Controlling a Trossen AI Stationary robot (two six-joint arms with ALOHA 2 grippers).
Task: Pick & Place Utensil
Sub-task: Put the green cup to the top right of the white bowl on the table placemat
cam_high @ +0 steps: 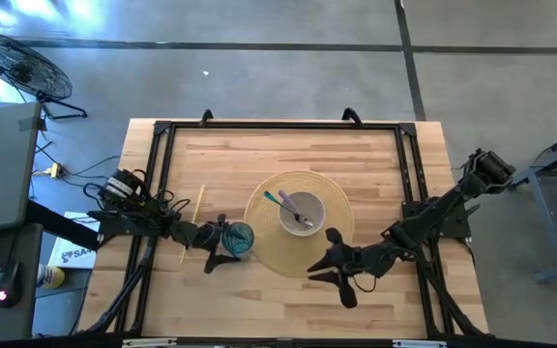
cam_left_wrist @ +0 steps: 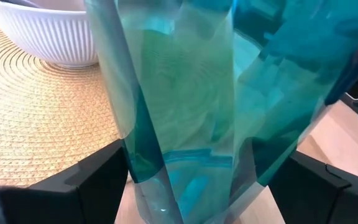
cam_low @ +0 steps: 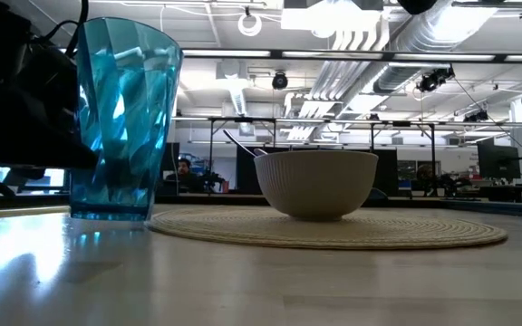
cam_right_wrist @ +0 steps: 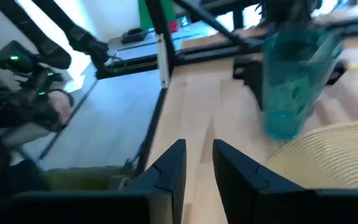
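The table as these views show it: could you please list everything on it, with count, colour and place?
mat: one, straw-coloured, round, mid-table.
bowl: one, white, ribbed, on the mat.
utensils: apparently two, one teal-handled, one grey, in the bowl.
cup: one, clear blue, upright beside the mat's left edge.
stick: one, pale, on the table's left part.
table: one, light wood, black frame on it.
left tool: fingers either side of the cup.
right tool: open, empty, over the mat's front edge.

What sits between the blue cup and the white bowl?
Nothing standing. In the low view only woven placemat spans from blue cup to white bowl; the high view agrees.
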